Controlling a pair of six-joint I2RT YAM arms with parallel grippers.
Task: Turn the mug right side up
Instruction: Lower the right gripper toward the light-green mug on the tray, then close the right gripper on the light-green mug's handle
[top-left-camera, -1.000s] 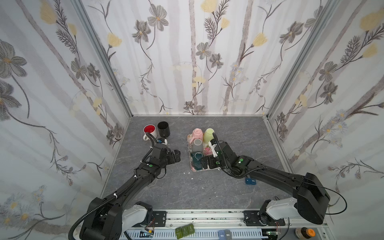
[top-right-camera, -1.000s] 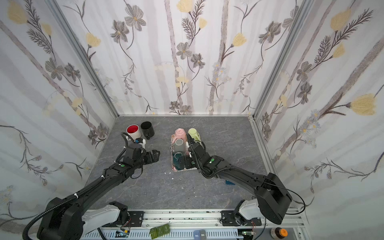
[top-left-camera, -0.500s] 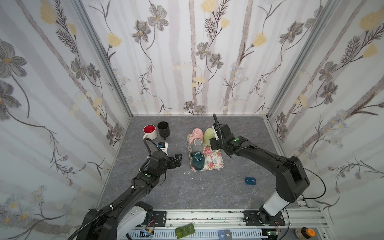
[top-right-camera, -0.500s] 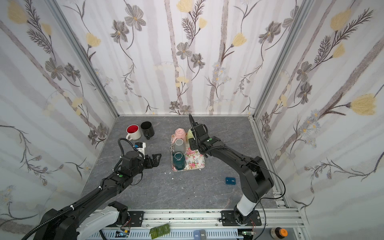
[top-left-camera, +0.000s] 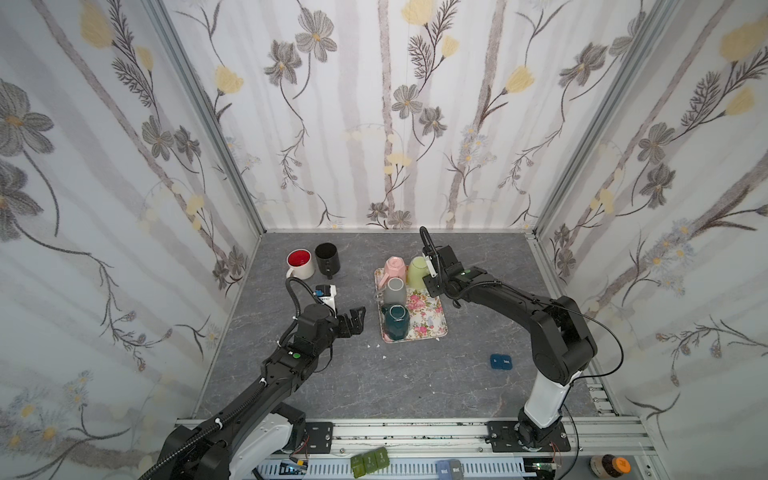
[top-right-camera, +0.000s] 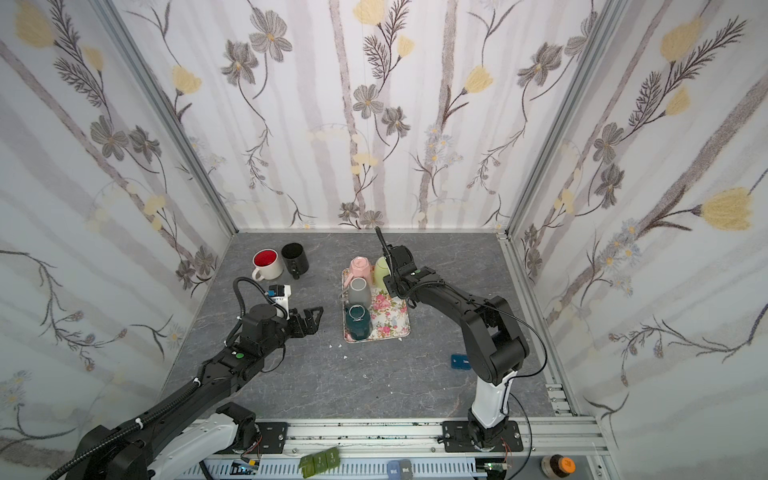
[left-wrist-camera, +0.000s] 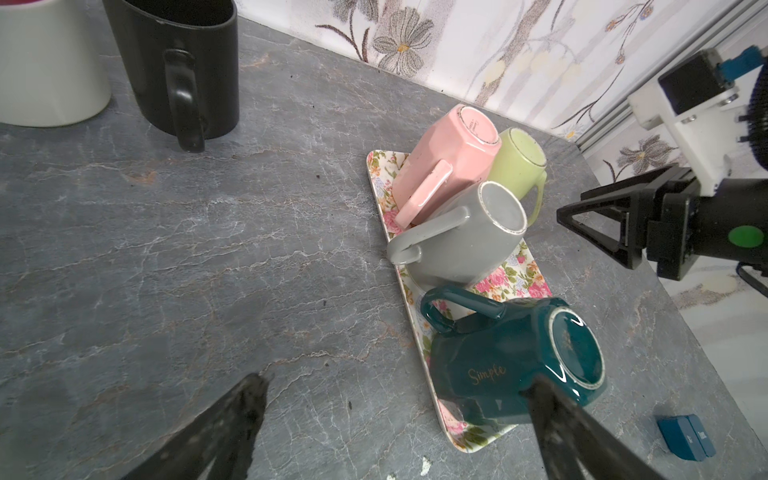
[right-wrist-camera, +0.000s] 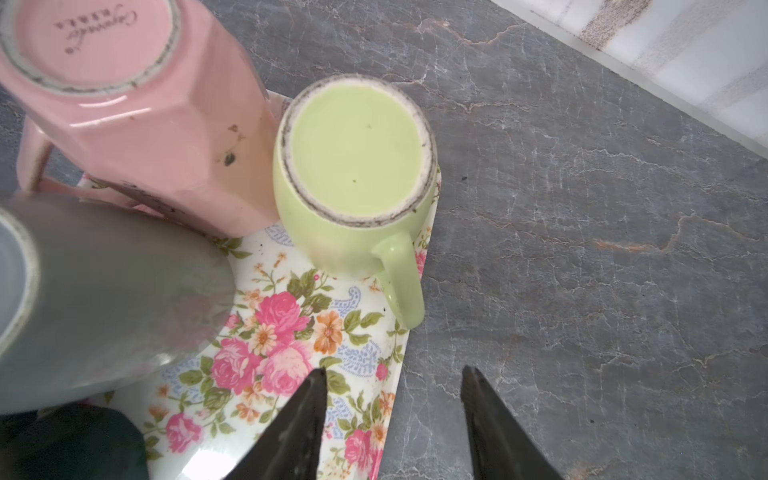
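Note:
Several mugs stand upside down on a floral tray (top-left-camera: 432, 307): pink (top-left-camera: 395, 266), light green (top-left-camera: 417, 270), grey (top-left-camera: 395, 290) and dark teal (top-left-camera: 396, 322). My right gripper (top-left-camera: 430, 276) hovers at the tray's far right corner beside the green mug (right-wrist-camera: 353, 149). In the right wrist view its jaws (right-wrist-camera: 395, 370) stand partly apart with nothing between them, just short of the green handle (right-wrist-camera: 401, 282). My left gripper (top-left-camera: 357, 318) is wide open above the table, left of the teal mug (left-wrist-camera: 511, 365) and touching nothing.
A white mug with a red inside (top-left-camera: 300, 264) and a black mug (top-left-camera: 327, 257) stand upright at the back left. A small blue block (top-left-camera: 500, 360) lies on the grey table to the right of the tray's near end.
My right arm has swung from the tray's near end to its far end beside the green mug, and its jaws have narrowed. The left gripper has barely shifted.

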